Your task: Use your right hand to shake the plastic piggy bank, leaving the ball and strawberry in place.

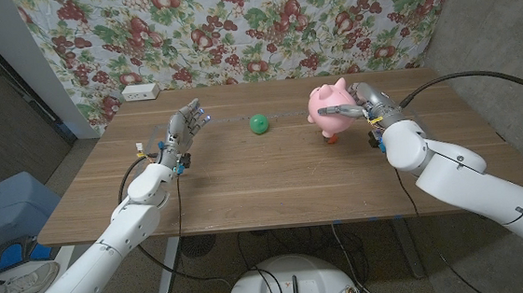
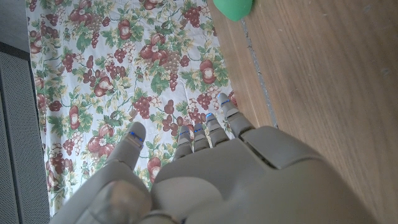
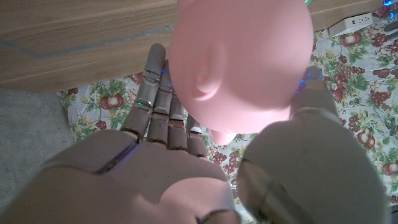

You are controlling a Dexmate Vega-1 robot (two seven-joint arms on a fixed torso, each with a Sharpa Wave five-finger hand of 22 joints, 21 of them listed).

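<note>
A glossy pink plastic piggy bank (image 1: 327, 106) with pointed ears sits toward the far right of the wooden table (image 1: 274, 183), gripped by the robot's right hand (image 1: 363, 107). A small green ball (image 1: 258, 123) lies mid-table, and the left hand (image 1: 183, 131) hovers open with fingers spread.

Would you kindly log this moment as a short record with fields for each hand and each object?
right hand: grips the pig
pig: pink, held at the table's far right; whether lifted, cannot tell
left hand: open, fingers apart, holds nothing
ball: green, on the table between the hands, untouched
strawberry: a small red thing under the pig, mostly hidden
</note>
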